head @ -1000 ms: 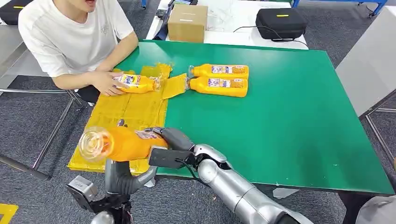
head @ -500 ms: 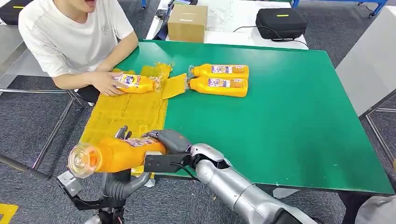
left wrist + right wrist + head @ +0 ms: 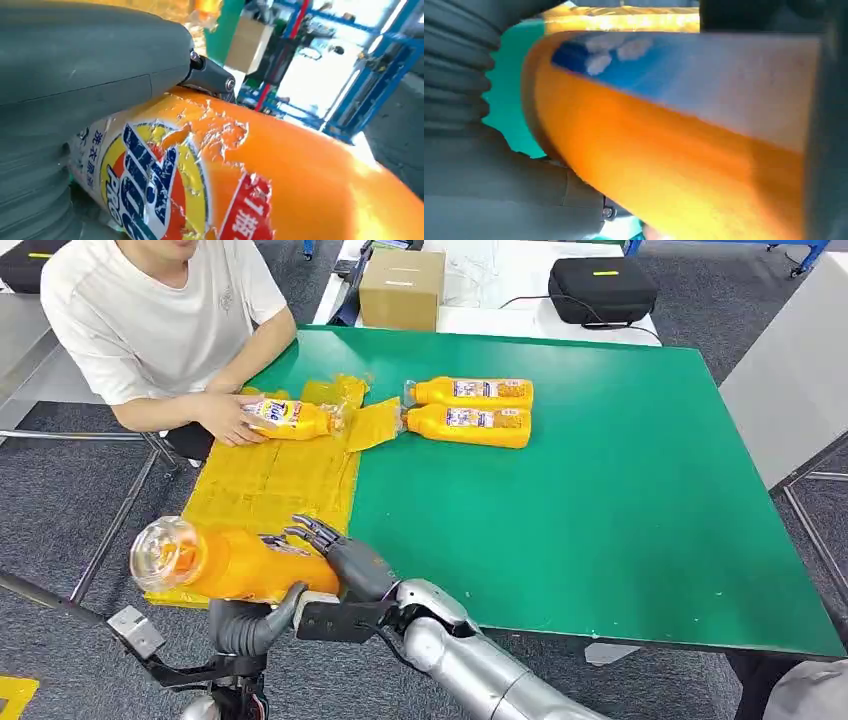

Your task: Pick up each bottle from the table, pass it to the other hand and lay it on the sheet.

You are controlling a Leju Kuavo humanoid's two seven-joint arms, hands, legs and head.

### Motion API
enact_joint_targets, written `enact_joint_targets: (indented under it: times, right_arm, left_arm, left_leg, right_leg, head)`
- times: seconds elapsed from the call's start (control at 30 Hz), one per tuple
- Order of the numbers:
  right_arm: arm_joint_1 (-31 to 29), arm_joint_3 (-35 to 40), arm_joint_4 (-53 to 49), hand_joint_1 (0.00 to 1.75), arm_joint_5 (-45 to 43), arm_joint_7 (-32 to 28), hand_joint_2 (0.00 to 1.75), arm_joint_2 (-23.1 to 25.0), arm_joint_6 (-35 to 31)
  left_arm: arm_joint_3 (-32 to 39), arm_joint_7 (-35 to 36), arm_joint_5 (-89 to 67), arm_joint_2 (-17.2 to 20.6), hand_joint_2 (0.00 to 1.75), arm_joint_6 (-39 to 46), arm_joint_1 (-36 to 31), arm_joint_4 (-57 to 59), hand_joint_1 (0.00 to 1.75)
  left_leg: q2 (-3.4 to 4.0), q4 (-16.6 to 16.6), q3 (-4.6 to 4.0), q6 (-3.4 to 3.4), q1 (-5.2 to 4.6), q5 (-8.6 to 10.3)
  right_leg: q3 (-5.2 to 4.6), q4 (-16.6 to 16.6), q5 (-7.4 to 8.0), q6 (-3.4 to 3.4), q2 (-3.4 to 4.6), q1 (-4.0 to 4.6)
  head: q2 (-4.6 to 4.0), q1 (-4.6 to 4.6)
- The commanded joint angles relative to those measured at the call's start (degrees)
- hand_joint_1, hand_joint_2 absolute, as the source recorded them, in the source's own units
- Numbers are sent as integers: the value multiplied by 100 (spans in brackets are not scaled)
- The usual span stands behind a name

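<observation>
An orange bottle (image 3: 230,562) with a clear cap end hangs over the near-left corner of the yellow sheet (image 3: 270,475). My left hand (image 3: 250,625) grips it from below; its thick thumb (image 3: 100,55) lies across the bottle's label (image 3: 150,180). My right hand (image 3: 345,562) is at the bottle's base end, fingers spread apart above it. The bottle (image 3: 664,150) passes close in front of the right palm. Two more orange bottles (image 3: 470,392) (image 3: 465,425) lie side by side on the green table (image 3: 620,510). Another bottle (image 3: 290,418) lies on the sheet's far end.
A person in a white shirt sits at the table's left, a hand (image 3: 228,415) resting on the far bottle. A cardboard box (image 3: 402,288) and a black case (image 3: 603,288) stand on a white table behind. Table legs and grey floor lie to the left.
The held bottle has moved left and down toward the sheet's near corner. My right hand's fingers have lifted and spread off it, while the left hand stays under the bottle.
</observation>
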Motion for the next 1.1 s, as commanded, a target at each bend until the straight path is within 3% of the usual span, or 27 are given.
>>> enact_joint_targets:
  times: [0.03,0.33,0.47,0.83,1.1]
  right_arm:
    - [386,-96,-542,0,-1,-103,0,-106,-46]
    - [417,-278,-461,0,34,-148,0,-131,-124]
    - [532,-424,-467,0,129,-151,0,-219,-329]
    - [537,-430,-468,0,132,-155,0,-228,-329]
    - [1332,-1080,-1227,0,730,-248,0,-506,-1040]
  left_arm:
    - [-137,-75,-121,-41,175,217,-302,-72,175]
    - [-105,-87,-158,-15,175,293,-463,64,175]
    - [6,-79,-855,157,175,807,-543,90,175]
    - [28,-78,-846,166,175,809,-546,95,175]
    - [340,677,-4199,747,175,2133,-722,556,175]
  left_leg:
    - [-11,-2,8,-5,4,-1]
    - [-11,-4,7,-4,3,2]
    - [-18,-5,25,-9,9,-4]
    - [-11,-5,13,-6,4,0]
    - [-18,-14,28,-8,5,0]
  right_leg:
    - [12,-2,-5,-7,-11,4]
    - [10,-4,-3,-5,-12,3]
    - [31,-7,-9,-11,-19,10]
    - [16,-5,-4,-7,-10,4]
    - [32,-12,-6,-10,-17,5]
  head:
    - [0,-2]
    - [0,-4]
    - [0,-2]
    - [0,-2]
    - [0,-2]
